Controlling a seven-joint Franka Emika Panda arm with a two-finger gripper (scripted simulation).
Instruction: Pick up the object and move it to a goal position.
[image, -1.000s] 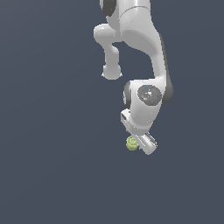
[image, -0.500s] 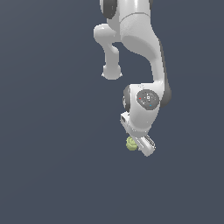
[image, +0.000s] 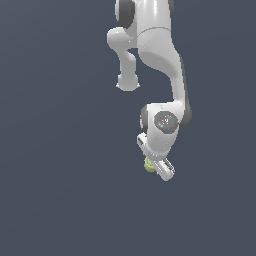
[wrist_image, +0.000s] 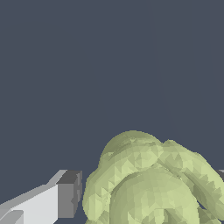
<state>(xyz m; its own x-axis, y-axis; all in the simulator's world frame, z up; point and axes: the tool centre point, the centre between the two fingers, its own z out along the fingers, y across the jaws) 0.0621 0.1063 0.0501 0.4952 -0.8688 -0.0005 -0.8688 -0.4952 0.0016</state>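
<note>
The object (image: 148, 165) is a small pale yellow-green knobbly lump, half hidden under the white hand in the exterior view. In the wrist view the object (wrist_image: 148, 183) is large and close, with a swirled top. My gripper (image: 159, 170) is down around it. One grey-tipped white finger (wrist_image: 65, 197) stands just beside the object with a thin dark gap between them. The other finger barely shows at the picture's edge beyond the object. The jaws look open, one on each side of the object.
The white Panda arm (image: 160, 55) reaches in from the top of the exterior view. The ground (image: 60, 190) is a plain dark grey-blue surface with nothing else on it in view.
The wrist and hand have sunk lower toward the object over the last second. The object has stayed where it was.
</note>
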